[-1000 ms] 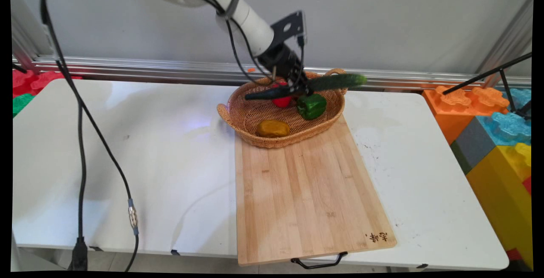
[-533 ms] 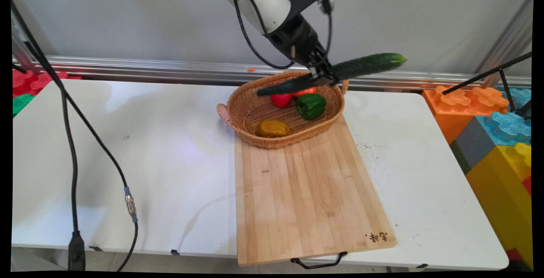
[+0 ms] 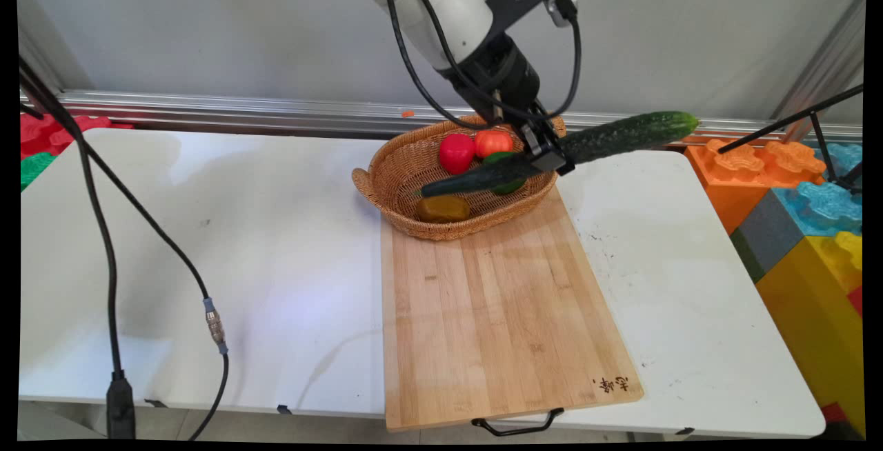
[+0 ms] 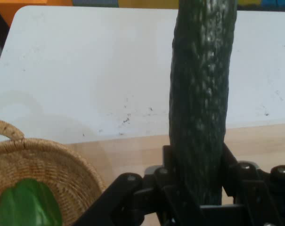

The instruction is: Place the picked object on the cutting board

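The gripper (image 3: 545, 153), clamped on the cucumber (image 3: 562, 152), now hangs higher and further toward the right rim of the basket (image 3: 393, 168) than half a second ago. The cucumber's dark end dips over the basket's middle. The tomato (image 3: 492, 142) and red pepper (image 3: 457, 152) inside the basket are uncovered now.
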Motion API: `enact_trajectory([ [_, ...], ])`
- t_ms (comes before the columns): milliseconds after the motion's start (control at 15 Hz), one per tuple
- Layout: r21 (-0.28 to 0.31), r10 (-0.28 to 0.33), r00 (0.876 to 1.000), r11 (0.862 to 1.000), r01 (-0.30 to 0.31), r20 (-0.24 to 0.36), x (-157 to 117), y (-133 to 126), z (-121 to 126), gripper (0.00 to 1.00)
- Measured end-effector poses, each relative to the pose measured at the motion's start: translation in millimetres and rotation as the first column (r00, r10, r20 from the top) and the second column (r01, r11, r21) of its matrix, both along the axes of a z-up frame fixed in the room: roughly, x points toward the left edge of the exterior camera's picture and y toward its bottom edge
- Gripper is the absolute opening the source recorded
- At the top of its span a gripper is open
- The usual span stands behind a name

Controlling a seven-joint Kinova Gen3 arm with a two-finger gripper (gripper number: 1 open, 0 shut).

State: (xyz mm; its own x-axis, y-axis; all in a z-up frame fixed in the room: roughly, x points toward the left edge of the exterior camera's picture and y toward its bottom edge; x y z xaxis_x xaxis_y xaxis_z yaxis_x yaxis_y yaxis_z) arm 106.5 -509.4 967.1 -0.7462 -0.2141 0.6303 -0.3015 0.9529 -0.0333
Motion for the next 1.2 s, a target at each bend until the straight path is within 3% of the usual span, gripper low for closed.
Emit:
enact_trajectory([
  [200, 0.016, 0.021, 1.000, 1.000, -0.021, 0.022, -3.2, 10.9, -21.8, 0.00],
  [667, 0.044, 0.027, 0.996, 0.999, -0.031, 0.086, -9.9, 21.7, -106.7, 0.00],
  [1200, 0.059, 0.034, 0.987, 0.997, -0.044, 0.154, -5.1, 24.9, -157.9, 0.00],
])
